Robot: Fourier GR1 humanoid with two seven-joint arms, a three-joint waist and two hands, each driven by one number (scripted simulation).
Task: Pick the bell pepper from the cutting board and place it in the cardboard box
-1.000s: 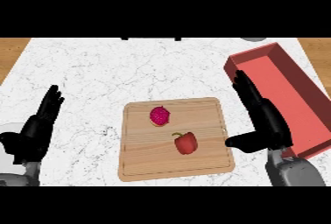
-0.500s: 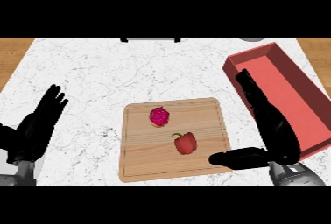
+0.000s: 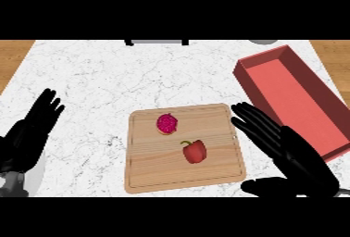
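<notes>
Along cutting board's [image 3: 150, 171] right edge, robot hand [image 3: 297, 159] spreads.

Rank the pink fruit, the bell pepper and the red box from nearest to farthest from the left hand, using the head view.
From the left hand, open at the view's left edge:
1. pink fruit, upper part of the cutting board.
2. bell pepper, mid-board, further right.
3. box, far right.
</notes>
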